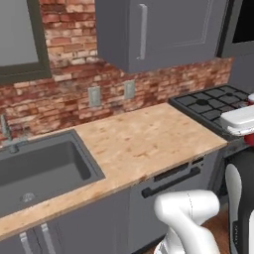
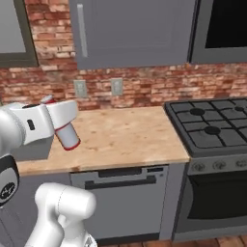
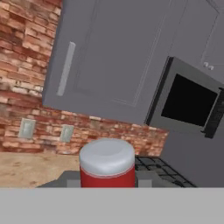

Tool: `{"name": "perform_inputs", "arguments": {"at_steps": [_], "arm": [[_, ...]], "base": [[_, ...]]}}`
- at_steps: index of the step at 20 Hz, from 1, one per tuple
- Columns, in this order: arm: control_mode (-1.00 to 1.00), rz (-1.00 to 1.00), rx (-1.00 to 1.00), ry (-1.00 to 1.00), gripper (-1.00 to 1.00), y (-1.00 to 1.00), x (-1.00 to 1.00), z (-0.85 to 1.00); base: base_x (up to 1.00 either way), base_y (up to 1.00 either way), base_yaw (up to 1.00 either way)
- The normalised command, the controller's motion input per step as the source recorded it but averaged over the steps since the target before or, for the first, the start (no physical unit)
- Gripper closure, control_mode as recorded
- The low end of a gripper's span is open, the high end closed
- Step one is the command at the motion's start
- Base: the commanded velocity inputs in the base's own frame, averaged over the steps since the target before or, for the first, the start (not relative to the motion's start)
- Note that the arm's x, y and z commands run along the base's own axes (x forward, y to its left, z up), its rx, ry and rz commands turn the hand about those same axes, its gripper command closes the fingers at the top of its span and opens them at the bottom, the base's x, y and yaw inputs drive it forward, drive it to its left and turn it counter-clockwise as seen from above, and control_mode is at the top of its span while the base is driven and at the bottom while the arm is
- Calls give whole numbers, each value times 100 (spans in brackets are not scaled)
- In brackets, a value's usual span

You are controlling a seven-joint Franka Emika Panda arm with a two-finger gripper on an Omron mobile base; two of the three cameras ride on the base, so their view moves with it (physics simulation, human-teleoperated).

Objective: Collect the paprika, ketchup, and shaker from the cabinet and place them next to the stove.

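The claw (image 2: 72, 137) is clamped on a red bottle with a pale cap (image 3: 107, 164), likely the paprika. It hangs tilted over the wooden surface (image 2: 125, 135). The stove (image 2: 212, 128) lies well off to its right, so it must go that way.

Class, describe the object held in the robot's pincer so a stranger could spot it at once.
Start at the black stove, then move left across the wooden counter to the white arm. In its pincer is a small red container with a pale grey cap, tilted above the counter. It is the one red item against grey cabinets and brown brick.
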Motion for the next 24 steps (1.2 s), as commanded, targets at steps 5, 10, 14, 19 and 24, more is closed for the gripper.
{"name": "perform_inputs", "arguments": {"at_steps": [5,10,14,19,24], "arm": [[100,0,0,0,100,0,0,0],[100,0,0,0,100,0,0,0],[100,0,0,0,100,0,0,0],[-100,20,2,0,100,-6,29,-21],[-100,51,1,1,100,-22,61,-63]], "base": [[52,-80,17],[52,-68,27],[63,-32,33],[43,0,28],[0,0,0]]}}
